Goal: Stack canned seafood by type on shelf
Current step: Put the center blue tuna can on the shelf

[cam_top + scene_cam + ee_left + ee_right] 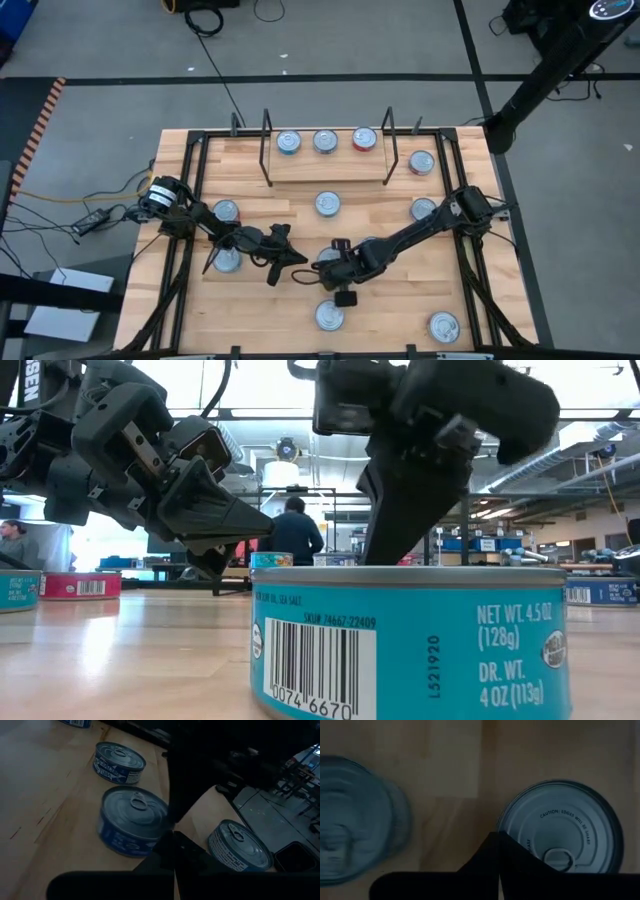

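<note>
Right gripper is positioned low over the middle of the large wooden tabletop, with its two dark fingers pressed together and holding nothing. Directly beneath and just past its fingertips lies one flat round silver-lidded tin with a pull ring; whether the fingertips touch the lid cannot be determined. A second tin of the same kind lies to one side of it, apart from the fingers. Left gripper sits close beside the right gripper, fingertips facing it, likewise clenched and empty, hovering above the board. In the left wrist view, four blue-labelled tins lie on the wood beyond its fingers. Beyond both grippers, at the far side of the table, stands the narrow light-wood shelf with black wire uprights; it carries a row of three tins, two blue-sided and one red-sided. Further tins lie scattered singly around both arms, including a blue-labelled tin nearest the low camera.
</note>
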Available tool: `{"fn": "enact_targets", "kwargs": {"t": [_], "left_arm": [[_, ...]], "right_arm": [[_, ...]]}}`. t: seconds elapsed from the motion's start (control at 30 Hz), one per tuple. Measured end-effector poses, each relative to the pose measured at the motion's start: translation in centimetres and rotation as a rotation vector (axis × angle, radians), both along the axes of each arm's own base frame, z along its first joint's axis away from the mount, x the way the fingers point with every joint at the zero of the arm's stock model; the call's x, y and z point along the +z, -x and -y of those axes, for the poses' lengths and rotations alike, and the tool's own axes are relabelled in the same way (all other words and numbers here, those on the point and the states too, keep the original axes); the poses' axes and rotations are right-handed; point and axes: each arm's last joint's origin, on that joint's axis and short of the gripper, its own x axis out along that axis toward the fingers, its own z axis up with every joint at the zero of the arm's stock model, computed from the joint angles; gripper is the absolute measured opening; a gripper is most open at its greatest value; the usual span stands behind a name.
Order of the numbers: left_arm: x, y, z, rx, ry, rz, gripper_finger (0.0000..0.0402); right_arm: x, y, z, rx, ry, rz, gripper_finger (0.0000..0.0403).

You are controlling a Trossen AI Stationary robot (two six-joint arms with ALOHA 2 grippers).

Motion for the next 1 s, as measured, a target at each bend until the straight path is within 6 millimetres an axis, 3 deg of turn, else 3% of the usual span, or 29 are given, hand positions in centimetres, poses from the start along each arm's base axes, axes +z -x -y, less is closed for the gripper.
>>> {"fn": "enact_targets", "kwargs": {"t": [0.4,0.67,0.83,1.0], "left_arm": [[0.1,0.0,0.0,0.004,0.002,0.014,0.0],[0.3,-0.1,0.0,0.005,0.003,0.033,0.0],[0.3,-0.1,0.0,0.008,0.0,0.031,0.0],[0.2,0.0,0.0,0.008,-0.002,0.025,0.0]], "right_arm": [[2.5,-1.4,1.8,-0.092,-0.329,0.047,0.0002],[4.3,-1.7,3.1,-0.082,-0.412,0.092,0.0007],[3.8,-1.0,0.4,0.031,-0.322,0.108,0.0048],[2.9,-0.7,-1.2,-0.044,-0.247,0.111,0.0067]]}}
